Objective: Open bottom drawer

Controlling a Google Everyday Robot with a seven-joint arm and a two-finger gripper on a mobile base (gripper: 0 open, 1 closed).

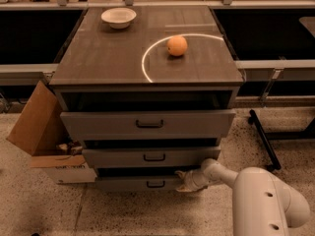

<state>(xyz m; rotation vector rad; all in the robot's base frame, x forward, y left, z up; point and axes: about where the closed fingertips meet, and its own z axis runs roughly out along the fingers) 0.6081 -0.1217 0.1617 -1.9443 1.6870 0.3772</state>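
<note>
Sitting at the bottom drawer (128, 183), right end, is the hand (186, 181).

Hand (184, 180) at right end of bottom drawer (127, 183), orange (177, 45), bowl (118, 17) on cabinet top (103, 58)

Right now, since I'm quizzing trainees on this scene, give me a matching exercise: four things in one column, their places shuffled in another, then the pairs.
1. bowl
2. orange
3. cardboard box
4. claw

A. on the floor, left of the cabinet
B. at the right end of the bottom drawer
C. back left on the cabinet
D. inside the white ring

Pairs: 1-C, 2-D, 3-A, 4-B
</note>
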